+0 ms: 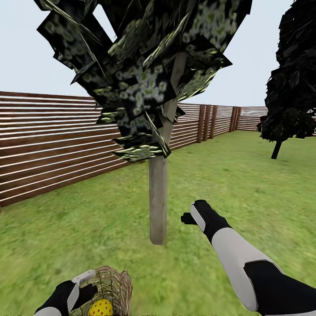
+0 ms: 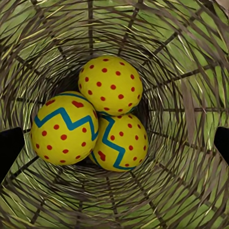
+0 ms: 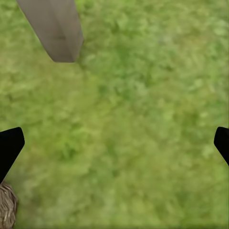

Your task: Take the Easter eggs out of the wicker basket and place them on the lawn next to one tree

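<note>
Three Easter eggs (image 2: 98, 114) lie together at the bottom of the wicker basket (image 2: 191, 57), directly ahead of my left end effector (image 2: 114, 143), whose fingers stand spread wide on either side of the cluster with nothing between them. The red-dotted egg (image 2: 110, 85) rests against the two zigzag-banded eggs (image 2: 64, 129) (image 2: 121, 143); all three touch. My left end effector (image 1: 77, 292) hovers over the basket rim (image 1: 116, 281). My right end effector (image 1: 193, 217) hangs open and empty over the lawn (image 3: 143, 119), just beside the trunk of the tree (image 1: 158, 197). Judged step: first pick. Descend straight along the basket axis, centre on one egg, preferably the dotted one, and close only once both fingers clear its neighbours and the woven wall.
</note>
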`<state>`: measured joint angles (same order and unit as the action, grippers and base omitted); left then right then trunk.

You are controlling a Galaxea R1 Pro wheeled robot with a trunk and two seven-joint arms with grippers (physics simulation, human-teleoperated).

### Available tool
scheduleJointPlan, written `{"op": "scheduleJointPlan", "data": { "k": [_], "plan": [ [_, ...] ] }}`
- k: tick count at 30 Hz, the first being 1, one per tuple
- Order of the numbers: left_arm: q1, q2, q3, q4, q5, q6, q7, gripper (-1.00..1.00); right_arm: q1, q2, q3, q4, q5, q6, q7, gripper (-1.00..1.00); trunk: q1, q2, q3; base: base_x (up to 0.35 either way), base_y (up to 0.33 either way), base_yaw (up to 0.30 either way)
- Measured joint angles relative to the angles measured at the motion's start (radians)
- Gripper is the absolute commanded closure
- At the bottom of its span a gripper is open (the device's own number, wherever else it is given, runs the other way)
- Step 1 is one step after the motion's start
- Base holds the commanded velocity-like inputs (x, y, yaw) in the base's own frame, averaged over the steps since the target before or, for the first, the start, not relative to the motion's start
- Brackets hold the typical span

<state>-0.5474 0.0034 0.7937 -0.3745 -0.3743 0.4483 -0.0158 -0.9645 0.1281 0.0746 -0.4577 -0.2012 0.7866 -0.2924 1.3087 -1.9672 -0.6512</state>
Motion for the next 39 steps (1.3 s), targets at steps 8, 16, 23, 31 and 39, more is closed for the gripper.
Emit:
{"op": "scheduleJointPlan", "data": {
  "k": [8,16,23,31,39],
  "plan": [
    [0.000,0.000,0.000,0.001,-0.001,0.000,0.003,-1.00,0.000,0.000,0.000,0.000,0.000,0.000,0.000,-1.00,0.031,-0.056,-0.025,0.000,0.000,0.000],
    [0.001,0.000,0.000,0.002,-0.001,0.000,0.003,-1.00,0.000,0.000,0.000,0.000,0.000,0.000,0.000,-1.00,0.061,-0.112,-0.050,0.000,0.000,0.000],
    [0.001,0.000,0.000,0.004,-0.002,0.000,0.000,-1.00,0.000,0.000,0.000,0.000,0.000,0.000,0.000,-1.00,0.088,-0.161,-0.072,0.000,0.000,0.000],
    [0.001,0.000,0.000,0.004,-0.002,0.000,0.000,-1.00,0.000,0.000,0.000,0.000,0.000,0.000,0.000,-1.00,0.119,-0.217,-0.097,0.000,0.000,0.000],
    [0.001,0.000,0.000,0.005,-0.003,0.000,0.002,-1.00,0.000,0.000,0.000,0.000,0.000,0.000,0.000,-1.00,0.150,-0.273,-0.122,0.000,0.000,0.000]
  ]
}}
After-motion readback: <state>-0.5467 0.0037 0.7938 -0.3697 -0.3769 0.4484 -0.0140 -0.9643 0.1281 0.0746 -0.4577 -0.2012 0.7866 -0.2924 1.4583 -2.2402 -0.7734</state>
